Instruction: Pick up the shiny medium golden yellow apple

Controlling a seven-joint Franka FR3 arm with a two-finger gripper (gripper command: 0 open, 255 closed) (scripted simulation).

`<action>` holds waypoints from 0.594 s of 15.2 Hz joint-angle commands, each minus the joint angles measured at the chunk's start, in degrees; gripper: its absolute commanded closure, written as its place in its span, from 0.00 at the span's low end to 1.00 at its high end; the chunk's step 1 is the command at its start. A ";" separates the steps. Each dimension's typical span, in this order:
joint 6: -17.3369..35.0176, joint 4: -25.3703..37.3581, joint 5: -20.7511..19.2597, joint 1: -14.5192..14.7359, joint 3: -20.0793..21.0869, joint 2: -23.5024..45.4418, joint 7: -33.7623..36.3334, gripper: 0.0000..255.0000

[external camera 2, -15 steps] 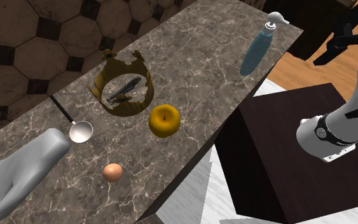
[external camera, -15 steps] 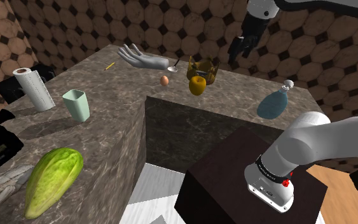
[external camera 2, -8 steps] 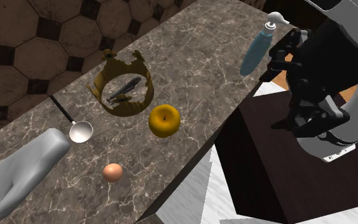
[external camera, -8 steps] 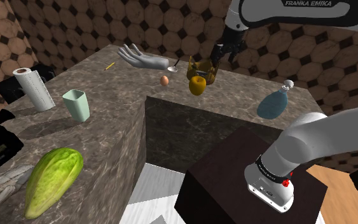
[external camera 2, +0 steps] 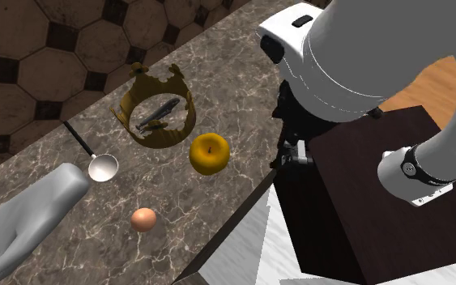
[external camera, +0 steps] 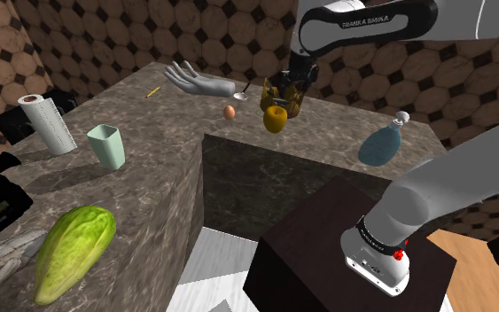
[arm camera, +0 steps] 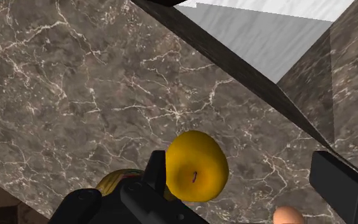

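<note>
Brown marble counter fills the left of the shoulder view. White arm reaches across the top. Its black gripper hangs over the yellow apple in the upper middle, fingers spread wide. Small brown egg lies just left.

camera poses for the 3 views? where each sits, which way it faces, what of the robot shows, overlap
Shoulder view: beside and behind the stand, looking down over the counter; stand, arm, gripper show.
Second exterior view: high over the counter, looking steeply down; arm and stand show.
Wrist view: on the gripper, looking along its open fingers at the counter; both fingers show.
Shared: all three see the yellow apple.
</note>
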 commanded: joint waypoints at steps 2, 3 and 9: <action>3.24 2.72 -1.81 -1.41 0.09 6.31 3.54 0.00; 4.10 3.75 -2.43 -1.82 0.04 8.36 4.68 0.00; 7.92 11.27 -6.11 -3.69 -0.98 20.65 11.23 0.00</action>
